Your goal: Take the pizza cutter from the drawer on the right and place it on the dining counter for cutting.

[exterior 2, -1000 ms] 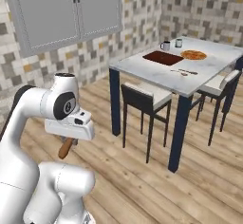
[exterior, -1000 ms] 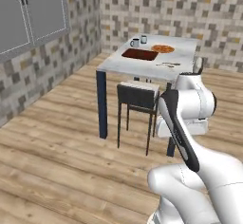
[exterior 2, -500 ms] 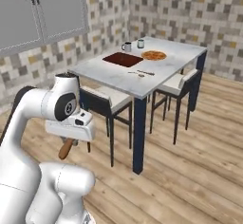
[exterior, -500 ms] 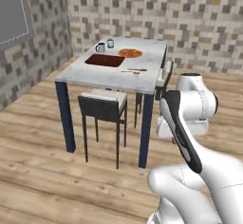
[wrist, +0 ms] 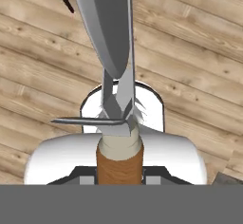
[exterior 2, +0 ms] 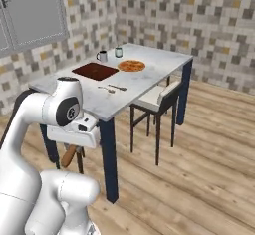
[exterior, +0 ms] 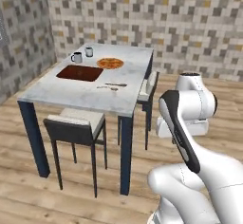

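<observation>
The arm is folded close to the base, its wrist turned downward over the wooden floor [wrist: 199, 38]. The hand [wrist: 119, 171] is closed on the brown handle of the pizza cutter [wrist: 116, 95], whose grey blade points toward the floor. The cutter is held low, short of the dining surface [exterior 2: 149, 77], where a pizza [exterior 2: 131, 65], a mug and a glass [exterior 2: 102, 56] rest.

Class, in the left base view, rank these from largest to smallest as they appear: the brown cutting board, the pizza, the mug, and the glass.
1. Brown cutting board
2. Pizza
3. The white mug and the grey glass look alike in size; they also sit farthest from the camera, so no ranking between them.
</observation>
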{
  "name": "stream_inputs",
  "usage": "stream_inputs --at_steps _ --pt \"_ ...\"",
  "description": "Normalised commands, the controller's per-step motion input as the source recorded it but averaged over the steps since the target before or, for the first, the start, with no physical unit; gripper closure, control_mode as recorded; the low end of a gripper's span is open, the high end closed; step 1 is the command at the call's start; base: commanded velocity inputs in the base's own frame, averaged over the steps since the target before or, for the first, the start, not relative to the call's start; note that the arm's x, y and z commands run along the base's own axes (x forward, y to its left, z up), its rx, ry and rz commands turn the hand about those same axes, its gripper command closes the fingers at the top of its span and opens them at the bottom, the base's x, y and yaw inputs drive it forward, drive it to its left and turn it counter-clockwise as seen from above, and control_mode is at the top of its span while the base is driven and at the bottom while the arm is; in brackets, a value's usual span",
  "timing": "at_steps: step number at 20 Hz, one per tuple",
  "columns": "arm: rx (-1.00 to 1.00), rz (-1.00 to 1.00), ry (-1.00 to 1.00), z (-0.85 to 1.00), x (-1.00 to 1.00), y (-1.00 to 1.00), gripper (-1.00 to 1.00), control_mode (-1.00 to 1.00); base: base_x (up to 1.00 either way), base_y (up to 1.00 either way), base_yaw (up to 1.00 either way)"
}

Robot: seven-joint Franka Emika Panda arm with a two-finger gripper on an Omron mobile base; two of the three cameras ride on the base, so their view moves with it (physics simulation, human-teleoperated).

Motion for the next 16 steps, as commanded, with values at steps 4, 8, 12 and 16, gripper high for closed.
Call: stream_inputs --at_steps 4,8,12,16 --pt "0.00 0.00 0.00 0.00 0.00 0.00 1.00 1.00 0.99 -0.82 -0.06" --pt "0.00 0.00 0.00 0.00 0.00 0.00 1.00 1.00 1.00 -0.81 -0.06" --pt "0.00 0.00 0.00 0.00 0.00 0.00 1.00 1.00 0.93 -0.70 -0.02" --pt "0.00 0.00 0.00 0.00 0.00 0.00 1.00 1.00 0.84 -0.80 0.02"
